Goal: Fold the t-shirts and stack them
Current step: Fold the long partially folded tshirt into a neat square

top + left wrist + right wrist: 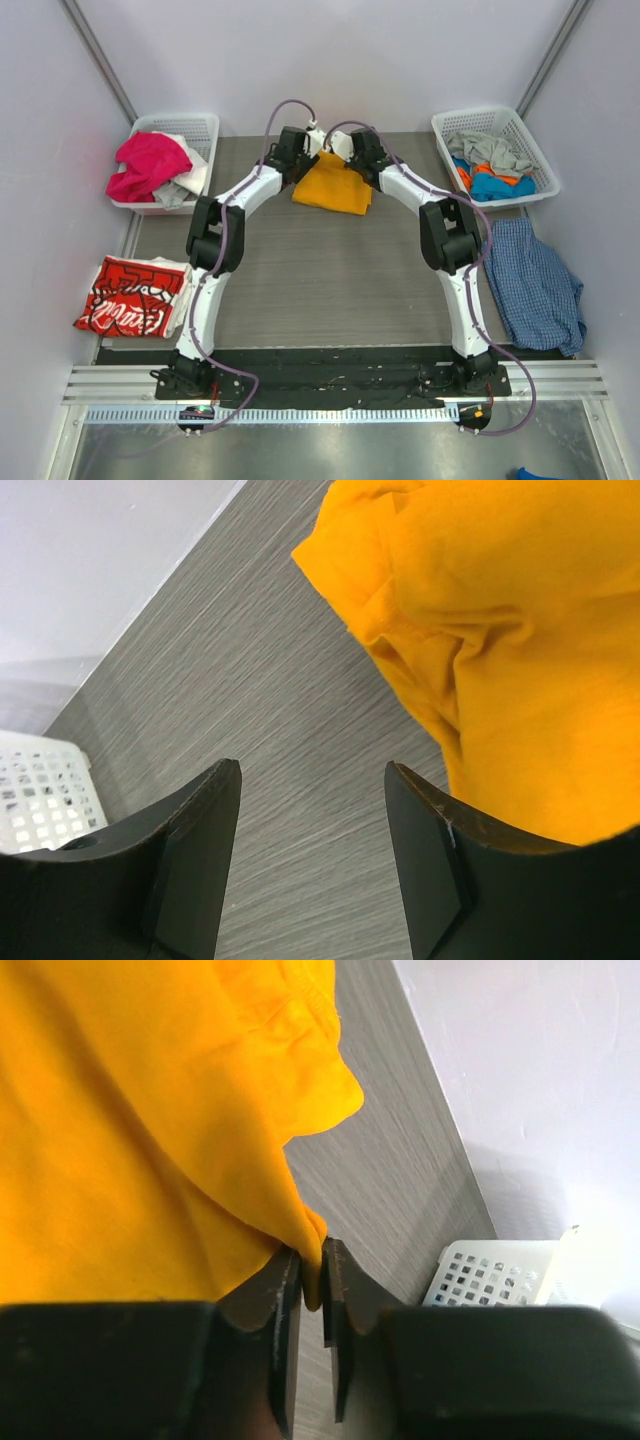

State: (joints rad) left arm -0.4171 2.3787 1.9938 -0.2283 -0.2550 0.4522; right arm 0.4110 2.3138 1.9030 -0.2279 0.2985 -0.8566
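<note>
Top external: I see the orange tee (333, 185) lying bunched at the far end of the bench (330, 280), between my two arms. The left end effector (298, 150) is at its far left corner and the right end effector (350, 148) is at its far right corner. The red tee (130, 297) lies folded flat at the near left, well apart from the orange one. A left basket (178, 124) and a right basket (497, 115) hold more clothes. A blue cloth (535, 280) lies on the right.

Left wrist: my left end effector (312, 772) is wide apart with only bare bench between the fingers. The orange tee (500, 660) is just beside the right finger.

Right wrist: my right end effector (311, 1258) is pinched tight on a thin edge of the orange tee (130, 1140). The cloth hangs down from the fingers.
</note>
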